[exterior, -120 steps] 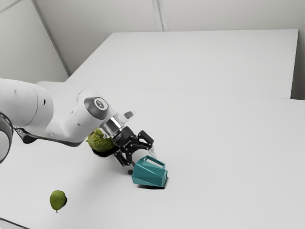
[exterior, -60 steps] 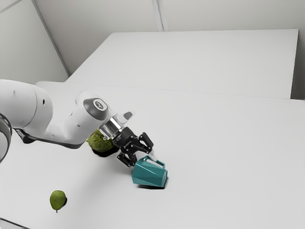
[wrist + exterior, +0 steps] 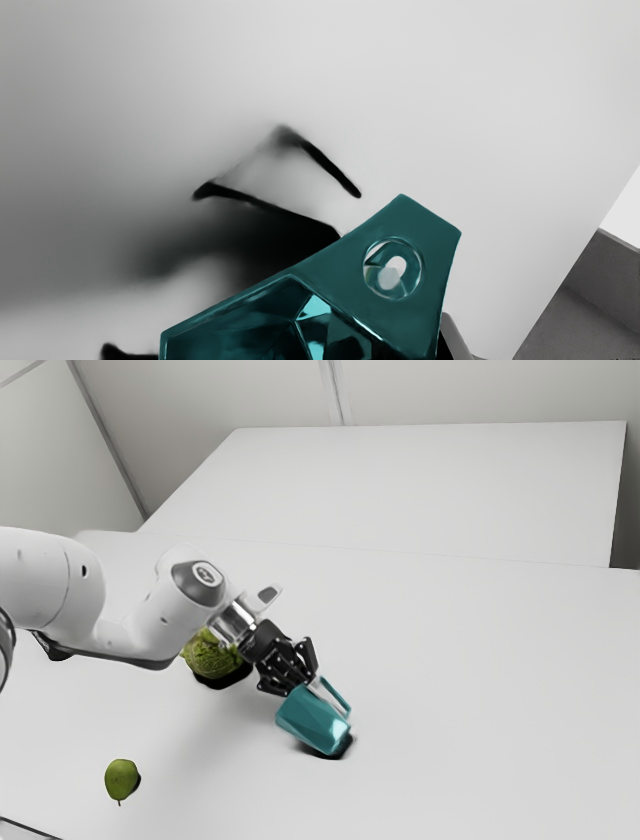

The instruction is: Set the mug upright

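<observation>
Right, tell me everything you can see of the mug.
The mug is teal, glossy and faceted, perhaps ceramic or plastic, with an angular handle and a round feature on one flat face. It's tilted, not upright, low over the white table, handle toward the exterior view's right. The gripper meets its arm-side end; I can't tell how firmly.

One mug (image 3: 312,720), one pear (image 3: 121,778), one cabbage (image 3: 208,659)

The white table (image 3: 490,690) carries a green pear (image 3: 122,778) and rough green ball (image 3: 212,660).
</observation>
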Robot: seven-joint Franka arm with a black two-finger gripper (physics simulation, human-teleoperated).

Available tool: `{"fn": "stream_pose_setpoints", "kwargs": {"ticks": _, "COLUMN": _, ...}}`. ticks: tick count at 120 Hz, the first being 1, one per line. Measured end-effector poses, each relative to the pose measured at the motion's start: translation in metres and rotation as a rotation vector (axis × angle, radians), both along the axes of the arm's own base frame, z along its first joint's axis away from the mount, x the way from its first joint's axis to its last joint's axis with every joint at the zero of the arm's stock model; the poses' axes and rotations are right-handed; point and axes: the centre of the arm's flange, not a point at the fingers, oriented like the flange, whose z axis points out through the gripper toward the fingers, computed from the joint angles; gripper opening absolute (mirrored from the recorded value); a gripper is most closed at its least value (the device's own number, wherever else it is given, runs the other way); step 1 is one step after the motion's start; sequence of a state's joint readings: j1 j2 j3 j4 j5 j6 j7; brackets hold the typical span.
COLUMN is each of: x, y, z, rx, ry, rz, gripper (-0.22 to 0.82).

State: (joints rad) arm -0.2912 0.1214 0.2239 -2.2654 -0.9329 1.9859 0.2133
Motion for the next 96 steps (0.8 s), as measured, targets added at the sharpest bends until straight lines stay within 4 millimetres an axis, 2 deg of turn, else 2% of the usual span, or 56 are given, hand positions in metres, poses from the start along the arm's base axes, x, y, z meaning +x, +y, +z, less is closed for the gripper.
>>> {"fn": "stream_pose_setpoints", "kwargs": {"ticks": 44, "x": -0.007, "y": -0.009, "z": 0.033, "rx": 0.003, "ry": -0.071, "rz": -0.048, "gripper": -0.17}}
{"fn": "stream_pose_setpoints", "kwargs": {"ticks": 81, "x": 0.001, "y": -0.005, "z": 0.071, "rx": 0.235, "ry": -0.261, "rz": -0.204, "gripper": -0.18}}
{"fn": "stream_pose_setpoints", "kwargs": {"ticks": 96, "x": 0.004, "y": -0.009, "z": 0.085, "rx": 0.346, "ry": -0.352, "rz": -0.286, "gripper": -0.18}}
